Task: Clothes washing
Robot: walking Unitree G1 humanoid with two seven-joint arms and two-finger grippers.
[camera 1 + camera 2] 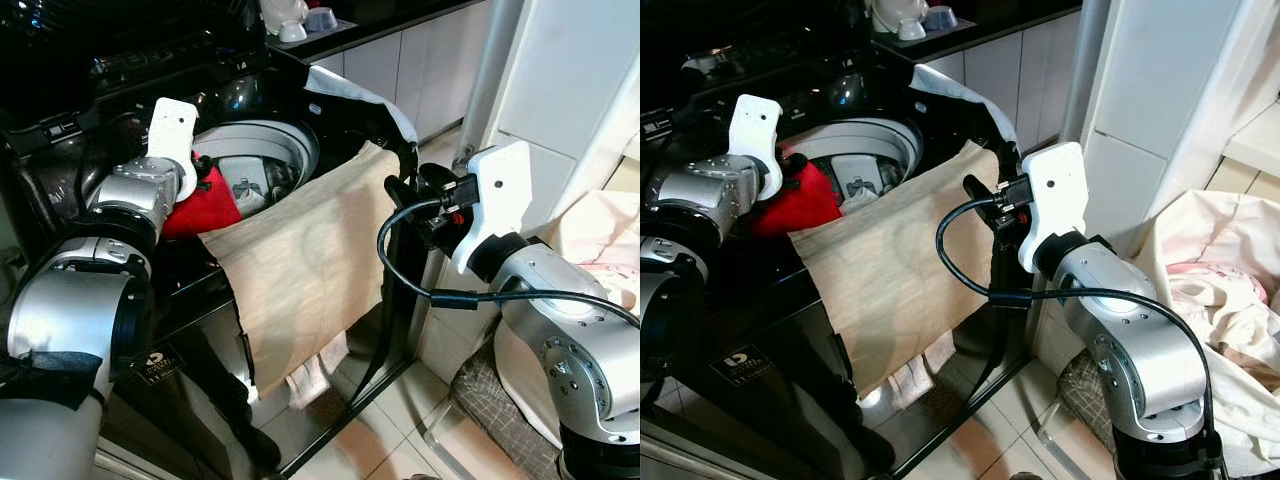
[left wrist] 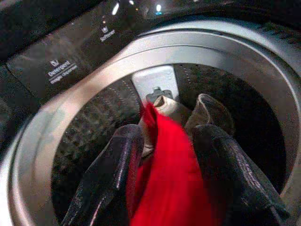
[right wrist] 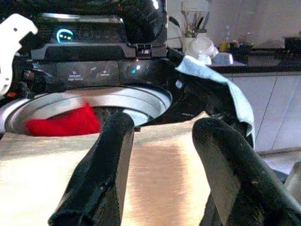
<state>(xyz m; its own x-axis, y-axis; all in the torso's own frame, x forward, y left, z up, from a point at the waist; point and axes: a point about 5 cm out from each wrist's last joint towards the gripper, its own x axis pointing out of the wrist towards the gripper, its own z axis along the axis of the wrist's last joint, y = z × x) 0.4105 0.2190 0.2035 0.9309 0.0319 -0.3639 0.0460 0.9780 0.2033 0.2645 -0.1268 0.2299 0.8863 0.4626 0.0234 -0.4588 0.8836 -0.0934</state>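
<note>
Off to my right there's an open pale cloth basket of laundry with a pinkish bit (image 1: 1200,272) showing in it. Under my elbow sits a checked grey chair seat above the tiled floor (image 1: 370,445). Behind everything runs a dark countertop (image 1: 370,25) with white cabinet doors (image 1: 420,60) below it. On the counter I can see a small white bowl (image 1: 292,32) and another bluish bowl (image 1: 322,18) next to it, plus a white teapot-looking thing (image 3: 200,47) and a holder of utensils (image 3: 192,26), kinda blurry.
</note>
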